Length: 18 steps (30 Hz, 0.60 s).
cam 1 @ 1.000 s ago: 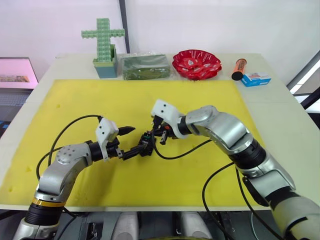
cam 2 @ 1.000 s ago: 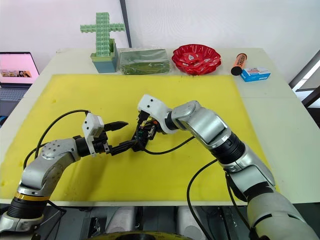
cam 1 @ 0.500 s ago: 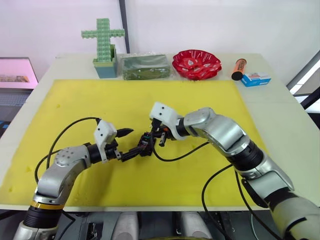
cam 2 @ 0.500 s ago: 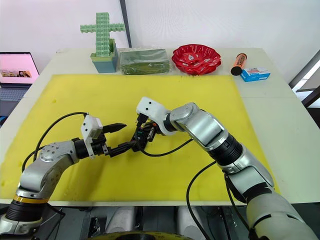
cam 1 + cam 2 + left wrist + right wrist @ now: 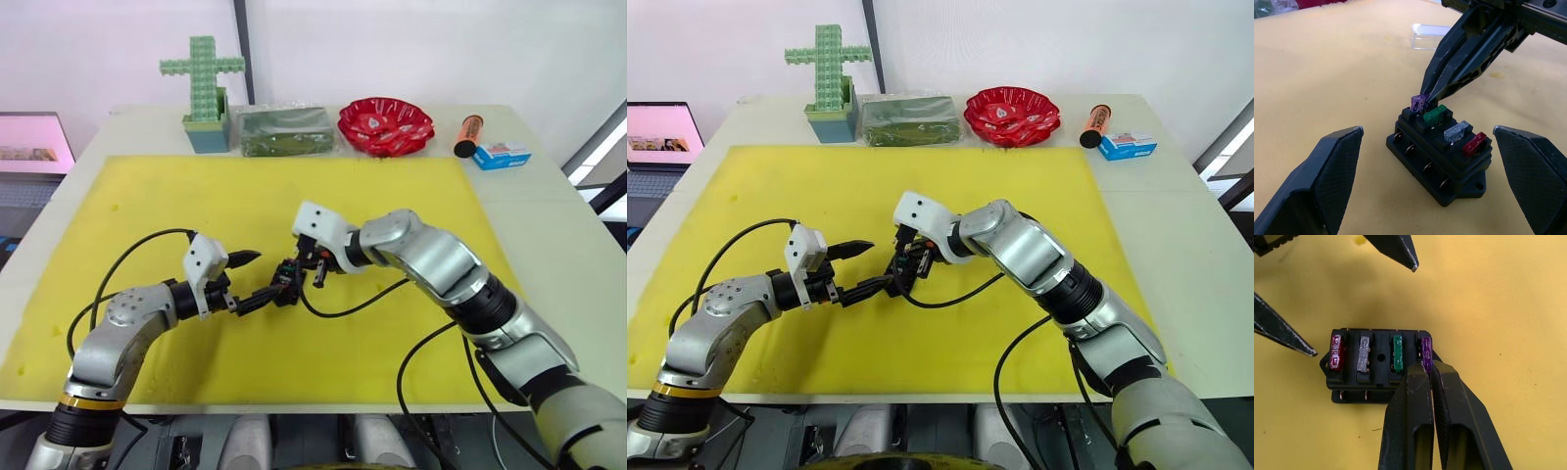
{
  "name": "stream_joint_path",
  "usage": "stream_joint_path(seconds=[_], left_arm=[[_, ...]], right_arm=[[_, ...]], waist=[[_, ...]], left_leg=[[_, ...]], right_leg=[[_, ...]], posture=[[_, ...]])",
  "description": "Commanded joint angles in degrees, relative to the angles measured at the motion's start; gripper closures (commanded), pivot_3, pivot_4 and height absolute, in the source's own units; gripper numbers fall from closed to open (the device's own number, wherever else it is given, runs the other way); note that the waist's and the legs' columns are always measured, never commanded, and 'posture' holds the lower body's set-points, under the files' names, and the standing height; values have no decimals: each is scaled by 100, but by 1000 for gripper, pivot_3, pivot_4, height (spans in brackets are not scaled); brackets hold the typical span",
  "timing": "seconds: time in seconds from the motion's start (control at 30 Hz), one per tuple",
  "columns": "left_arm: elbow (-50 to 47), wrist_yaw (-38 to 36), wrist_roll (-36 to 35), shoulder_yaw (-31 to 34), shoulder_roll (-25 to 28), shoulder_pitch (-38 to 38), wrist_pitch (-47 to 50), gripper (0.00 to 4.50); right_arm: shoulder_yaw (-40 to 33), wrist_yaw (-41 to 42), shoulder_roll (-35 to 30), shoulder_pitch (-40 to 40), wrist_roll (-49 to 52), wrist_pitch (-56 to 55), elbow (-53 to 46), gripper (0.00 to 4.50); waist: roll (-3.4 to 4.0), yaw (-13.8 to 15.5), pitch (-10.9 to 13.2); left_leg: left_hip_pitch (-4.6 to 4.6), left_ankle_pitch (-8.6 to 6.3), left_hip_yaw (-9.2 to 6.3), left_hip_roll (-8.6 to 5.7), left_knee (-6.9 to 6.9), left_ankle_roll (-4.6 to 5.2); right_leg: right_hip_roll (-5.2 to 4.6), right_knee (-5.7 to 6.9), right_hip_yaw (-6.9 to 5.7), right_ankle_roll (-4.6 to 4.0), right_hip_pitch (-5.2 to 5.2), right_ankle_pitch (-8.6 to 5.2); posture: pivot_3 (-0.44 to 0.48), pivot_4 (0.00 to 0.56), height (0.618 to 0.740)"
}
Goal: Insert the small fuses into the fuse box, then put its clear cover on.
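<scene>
Fuse box [image 5: 1378,364]: 4 fuses seated; right hand [image 5: 1429,366] hides purple's end.

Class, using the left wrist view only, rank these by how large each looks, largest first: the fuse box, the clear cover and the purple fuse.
1. fuse box, nearest the camera.
2. clear cover, lying farther back and partly hidden, so its true size against the box is unsure.
3. purple fuse, pinched by the right gripper.

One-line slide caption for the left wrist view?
Right gripper presses the purple fuse into the fuse box beside green, grey-white and red.
</scene>
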Motion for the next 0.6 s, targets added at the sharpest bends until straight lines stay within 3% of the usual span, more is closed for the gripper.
stream_joint_path(seconds=[0.03,0.13,0.6], left_arm=[[-145,6,5,91,22,-58,-90,0],[-148,5,11,95,20,-57,-87,0],[-148,-4,28,105,16,-46,-91,0]], right_arm=[[37,59,-30,-46,-74,-30,-82,4203],[9,47,-2,-27,-122,-41,-74,3472],[-359,214,41,37,66,-139,-202,3472]], waist=[[0,-1,0],[0,-1,0],[0,-2,0]], left_leg=[[0,0,0,0,0,0],[0,0,0,0,0,0],[0,0,1,0,0,0]], right_leg=[[0,0,0,0,0,0],[0,0,0,1,0,1],[0,0,0,4,0,2]], posture=[[0,150,740],[0,150,740],[0,150,740]])
